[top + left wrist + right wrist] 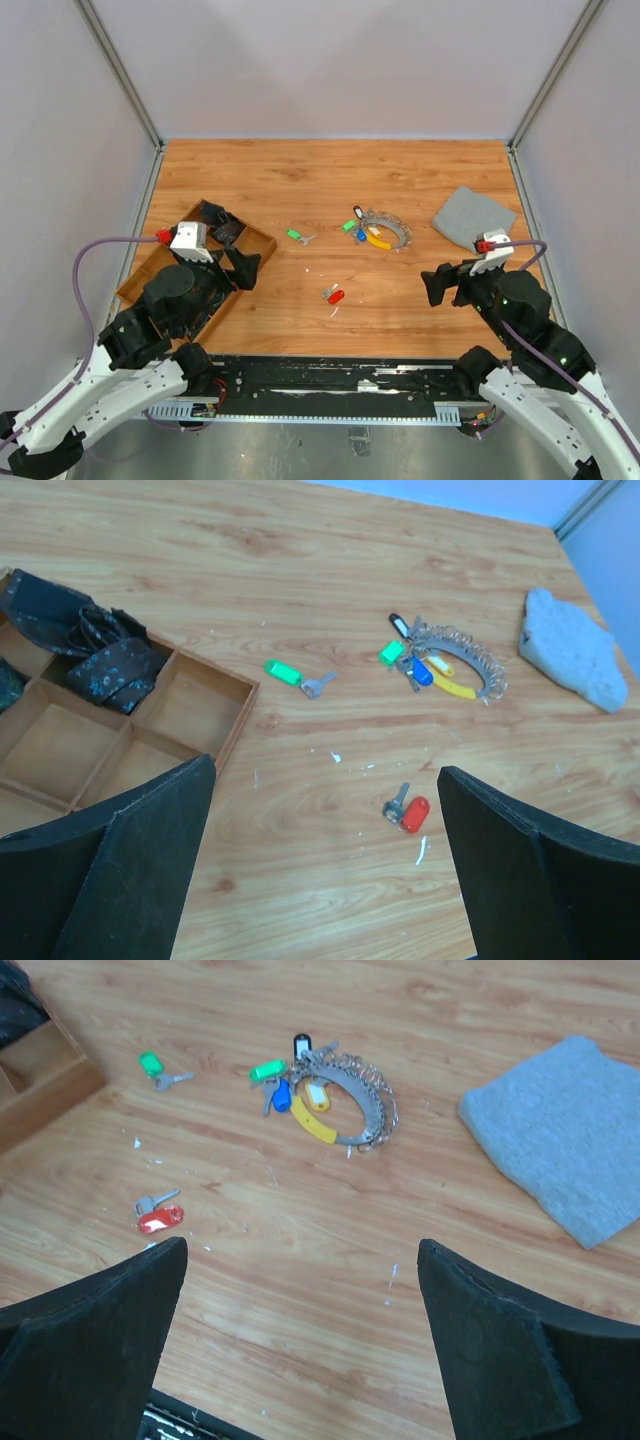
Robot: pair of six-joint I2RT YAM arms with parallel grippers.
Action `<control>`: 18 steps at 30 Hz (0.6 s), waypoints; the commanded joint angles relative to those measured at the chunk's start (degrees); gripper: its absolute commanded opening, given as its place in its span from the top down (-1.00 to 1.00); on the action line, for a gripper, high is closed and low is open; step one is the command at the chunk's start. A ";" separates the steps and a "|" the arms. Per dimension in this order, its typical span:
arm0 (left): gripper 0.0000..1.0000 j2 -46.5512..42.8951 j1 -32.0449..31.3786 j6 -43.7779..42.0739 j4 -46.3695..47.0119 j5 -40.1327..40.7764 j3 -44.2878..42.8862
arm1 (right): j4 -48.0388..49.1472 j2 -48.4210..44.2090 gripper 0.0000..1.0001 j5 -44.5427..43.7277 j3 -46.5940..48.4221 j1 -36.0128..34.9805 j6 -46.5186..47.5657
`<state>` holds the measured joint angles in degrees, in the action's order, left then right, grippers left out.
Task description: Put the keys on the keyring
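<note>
Keyring (381,232) on tabletop (250,180). Left of keyring: green-headed key (297,236); left and nearer: red-headed key (334,296) (both detached). Left hand (236,249), right hand (437,284): spread wide, empty.

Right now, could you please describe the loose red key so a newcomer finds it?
Start at the wooden tray on the left. The red key lies right of it, nearer the front; the other loose key, farther back, is green.

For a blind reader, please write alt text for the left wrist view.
A green key and a red key lie loose on a wooden table near the keyring. The open left gripper frames the foreground; tray left, cloth right.
</note>
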<state>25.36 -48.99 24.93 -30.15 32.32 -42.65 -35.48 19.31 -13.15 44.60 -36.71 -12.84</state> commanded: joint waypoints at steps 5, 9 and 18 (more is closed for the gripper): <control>-0.99 0.68 -0.22 -0.58 -0.32 -1.07 2.30 | -7.90 8.00 -0.97 -7.73 1.99 0.23 -5.79; -0.99 2.62 -0.23 -1.66 0.67 -3.54 2.94 | -11.68 14.67 -0.97 -7.99 3.83 0.23 -8.09; -0.99 7.82 -0.23 -3.12 1.43 -7.40 3.14 | -14.00 29.17 -0.96 -5.04 9.71 0.30 -11.57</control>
<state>31.64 -48.99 23.16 -30.50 27.05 -40.05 -45.80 44.31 -17.69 49.76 -36.71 -21.47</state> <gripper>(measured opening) 0.994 0.984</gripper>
